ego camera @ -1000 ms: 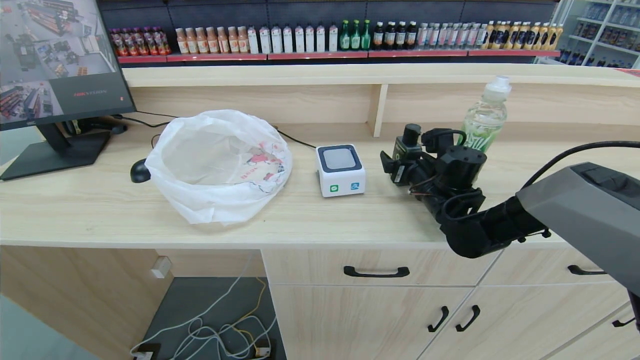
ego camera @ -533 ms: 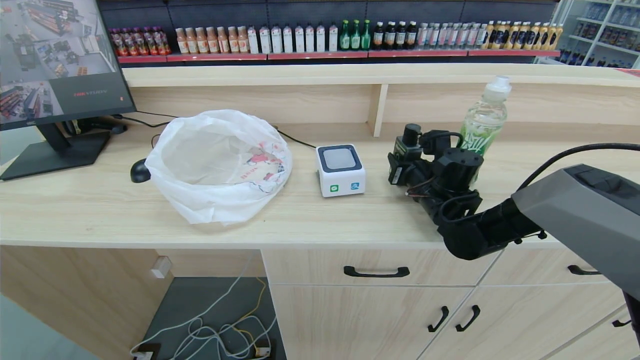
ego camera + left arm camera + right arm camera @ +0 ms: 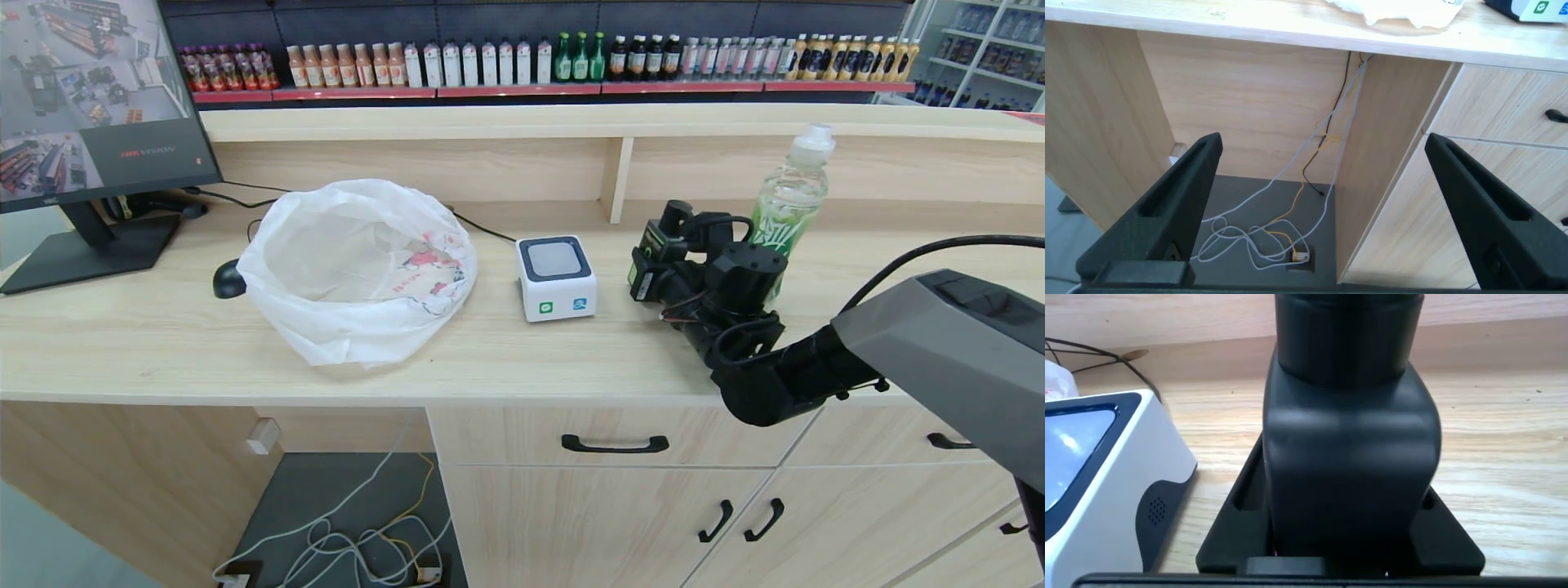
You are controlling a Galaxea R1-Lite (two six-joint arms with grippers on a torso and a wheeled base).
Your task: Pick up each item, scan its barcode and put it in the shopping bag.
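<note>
Bottle (image 3: 673,217), small and dark, clamped in my right gripper (image 3: 657,260), just right of the scanner (image 3: 555,278). I would tip its label slowly over the scanner's top window before heading to the shopping bag (image 3: 359,261). My left gripper (image 3: 1323,192) is held spread wide in front of the counter (image 3: 490,351), about level with its top.

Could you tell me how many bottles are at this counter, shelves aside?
2: a dark bottle in the right gripper beside the scanner; a clear bottle standing behind. The bag may hide more.
</note>
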